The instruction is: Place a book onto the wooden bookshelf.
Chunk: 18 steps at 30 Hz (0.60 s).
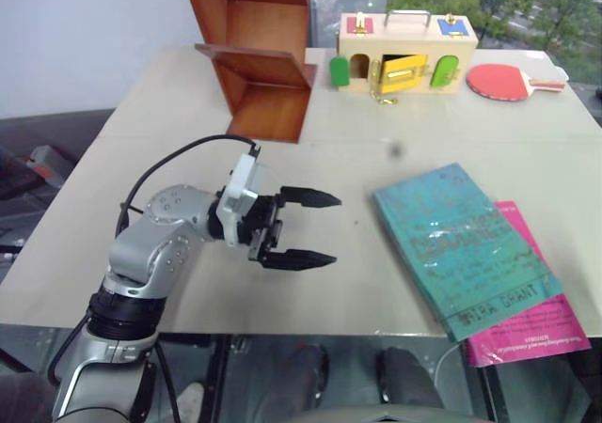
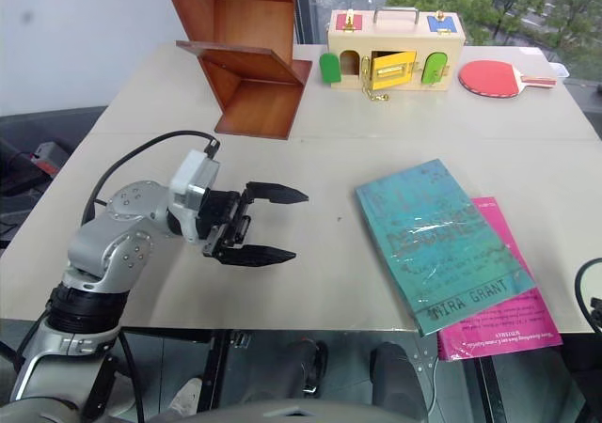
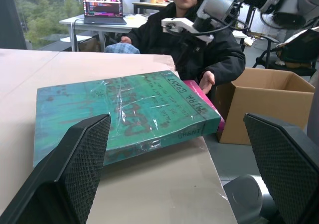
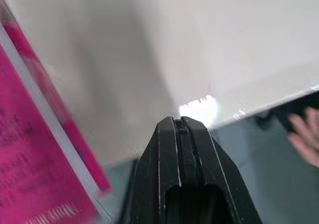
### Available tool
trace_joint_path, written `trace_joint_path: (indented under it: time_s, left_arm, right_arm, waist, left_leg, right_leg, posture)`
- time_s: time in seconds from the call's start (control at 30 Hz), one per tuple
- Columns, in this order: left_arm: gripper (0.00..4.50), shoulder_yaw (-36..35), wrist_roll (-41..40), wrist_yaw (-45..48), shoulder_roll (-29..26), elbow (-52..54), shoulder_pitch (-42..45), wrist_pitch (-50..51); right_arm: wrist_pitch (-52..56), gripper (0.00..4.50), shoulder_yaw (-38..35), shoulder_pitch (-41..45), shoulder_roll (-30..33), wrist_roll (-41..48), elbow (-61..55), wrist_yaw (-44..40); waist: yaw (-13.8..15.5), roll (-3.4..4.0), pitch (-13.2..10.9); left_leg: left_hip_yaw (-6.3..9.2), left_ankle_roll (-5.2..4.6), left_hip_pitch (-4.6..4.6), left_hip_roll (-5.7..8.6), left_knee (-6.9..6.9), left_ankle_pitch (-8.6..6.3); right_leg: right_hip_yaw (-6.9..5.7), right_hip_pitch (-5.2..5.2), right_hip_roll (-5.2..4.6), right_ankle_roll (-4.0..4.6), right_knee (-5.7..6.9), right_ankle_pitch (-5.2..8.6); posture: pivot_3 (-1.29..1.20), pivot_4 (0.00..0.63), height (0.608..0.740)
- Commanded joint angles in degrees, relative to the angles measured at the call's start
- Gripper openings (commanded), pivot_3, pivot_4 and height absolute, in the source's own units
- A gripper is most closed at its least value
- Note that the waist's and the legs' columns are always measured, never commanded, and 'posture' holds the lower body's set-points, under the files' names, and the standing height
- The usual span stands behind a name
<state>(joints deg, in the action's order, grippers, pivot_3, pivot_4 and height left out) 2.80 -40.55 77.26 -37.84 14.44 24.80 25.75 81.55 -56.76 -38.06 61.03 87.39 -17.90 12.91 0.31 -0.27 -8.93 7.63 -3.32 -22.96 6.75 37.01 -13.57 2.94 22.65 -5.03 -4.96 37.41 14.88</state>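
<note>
Your left arm reaches in from the lower left, elbow bent, forearm angled across the desk (image 1: 141,94). Left gripper (image 1: 306,227) points level toward your right, its two black fingers (image 1: 310,197) spread wide with nothing between them, hovering above the surface. Right gripper (image 4: 183,129) is tipped downward at the near edge, fingers pressed together, holding nothing.

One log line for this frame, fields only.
stage: book not yet grasped | left gripper: open, facing book | right gripper: shut, empty | book: flat on table, atop pink book | wooden bookshelf: holds no book
</note>
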Motion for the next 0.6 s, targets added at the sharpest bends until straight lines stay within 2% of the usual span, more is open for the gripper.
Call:
trace_joint_path:
  time_s: [0.03, 0.13, 0.23, 0.6]
  left_arm:
    - [4.50, -0.7, -0.3, 0.4, -0.3, 0.5, 0.9, -0.2]
    - [4.50, -0.5, -0.2, 0.7, -0.2, 0.1, 1.2, -0.3]
    - [4.50, -0.2, 0.1, 0.7, 0.2, -0.3, 1.8, -0.4]
    - [4.50, -1.0, -0.1, -0.4, -0.2, 1.2, 0.7, -0.3]
  right_arm:
    - [4.1, 0.03, -5.8, -5.8, 1.0, -3.9, -7.9, -11.9]
    - [4.1, 0.03, -7.2, -9.7, 0.8, -7.0, -14.5, -20.5]
    - [2.6, 0.03, -4.8, -8.7, 0.6, -9.1, -16.9, -24.3]
    - [-0.2, 0.03, 10.5, 6.7, 1.3, -9.6, -17.8, -25.9]
  waist:
    - [0.3, 0.00, 0.0]
    - [0.3, -0.04, 0.0]
    - [0.4, -0.10, -0.1]
    - [0.5, -0.26, -0.2]
  left_leg:
    - [0.02, 0.00, -0.01, -0.01, -0.02, 0.00]
    - [-0.01, 0.00, -0.01, -0.03, -0.03, -0.01]
    - [0.01, 0.00, -0.02, -0.03, -0.02, -0.01]
    - [0.08, 0.02, -0.15, -0.03, -0.03, 0.00]
  right_leg:
    - [-0.01, 0.00, -0.01, 0.00, -0.04, 0.00]
    - [0.02, 0.00, -0.04, -0.02, -0.12, 0.00]
    - [-0.02, -0.07, -0.05, -0.04, -0.26, -0.01]
    - [-0.10, -0.05, -0.11, -0.07, -0.47, -0.06]
  posture:
    - [0.00, 0.150, 0.740]
    - [0.00, 0.150, 0.740]
    - [0.00, 0.150, 0.740]
    - [0.00, 0.150, 0.740]
